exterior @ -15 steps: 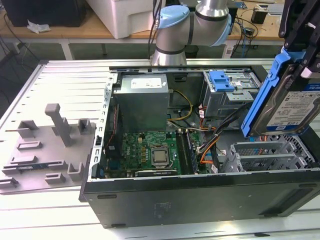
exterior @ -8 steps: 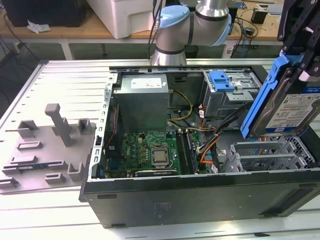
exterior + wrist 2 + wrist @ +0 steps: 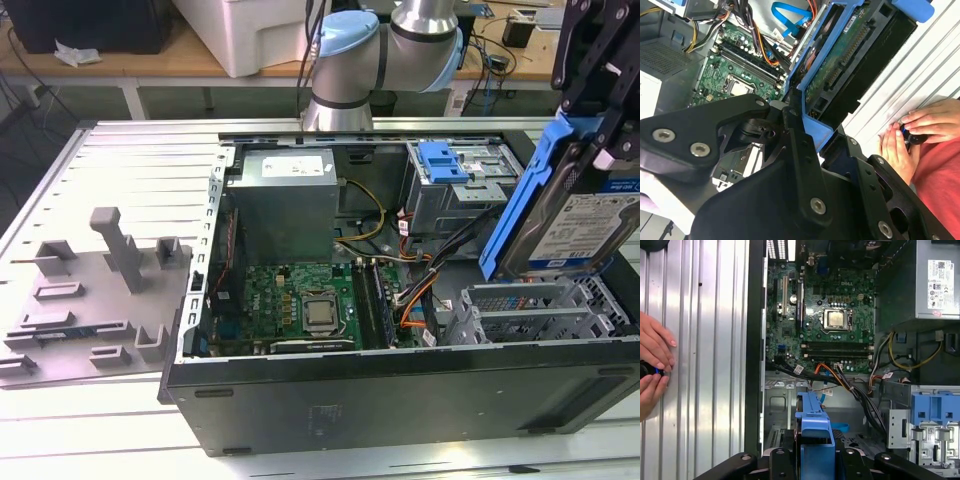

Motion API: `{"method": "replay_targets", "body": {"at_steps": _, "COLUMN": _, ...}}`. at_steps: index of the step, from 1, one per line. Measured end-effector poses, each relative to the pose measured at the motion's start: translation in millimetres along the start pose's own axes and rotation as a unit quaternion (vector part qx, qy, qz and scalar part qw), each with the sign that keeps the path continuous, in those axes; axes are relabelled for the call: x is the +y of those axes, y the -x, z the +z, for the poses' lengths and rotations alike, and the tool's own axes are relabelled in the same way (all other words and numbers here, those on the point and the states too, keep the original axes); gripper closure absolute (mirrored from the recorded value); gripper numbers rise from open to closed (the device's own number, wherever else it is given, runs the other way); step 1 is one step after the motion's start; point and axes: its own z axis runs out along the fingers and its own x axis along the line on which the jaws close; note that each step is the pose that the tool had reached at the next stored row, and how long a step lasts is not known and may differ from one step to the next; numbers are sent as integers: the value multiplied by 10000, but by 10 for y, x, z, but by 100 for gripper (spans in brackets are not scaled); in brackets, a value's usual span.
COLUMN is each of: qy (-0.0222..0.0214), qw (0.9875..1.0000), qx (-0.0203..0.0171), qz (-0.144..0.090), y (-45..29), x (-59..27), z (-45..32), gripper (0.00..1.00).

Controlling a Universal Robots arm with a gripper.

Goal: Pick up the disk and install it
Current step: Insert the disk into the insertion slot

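The disk [image 3: 582, 222], a silver drive with a white-and-blue label in blue carrier rails, hangs tilted above the open metal bay [image 3: 530, 312] at the exterior view's right end of the computer case. My gripper [image 3: 588, 135] comes down from above and is shut on the disk's upper end. In the second wrist view the disk [image 3: 840, 65] shows its green circuit-board underside between the black fingers [image 3: 795, 135]. In the first wrist view the disk [image 3: 815, 432] appears edge-on as a blue strip above the case's drive area.
The open computer case [image 3: 400, 405] holds a motherboard [image 3: 300, 300], power supply [image 3: 285, 195], loose cables [image 3: 415, 290] and a drive cage topped by a blue bracket [image 3: 445, 160]. A grey fixture tray [image 3: 90, 300] lies at the exterior view's left. A person's hands [image 3: 652, 365] rest on the ribbed table beside the case.
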Motion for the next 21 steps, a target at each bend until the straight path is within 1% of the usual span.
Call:
{"method": "replay_targets", "body": {"at_steps": 13, "qy": 0, "qw": 10000, "qx": 0, "qz": 0, "y": -2, "x": -2, "z": 71, "gripper": 63}}
{"method": "replay_targets", "body": {"at_steps": 21, "qy": -1, "qw": 10000, "qx": -1, "qz": 30, "y": -12, "x": -1, "z": 94, "gripper": 63}}
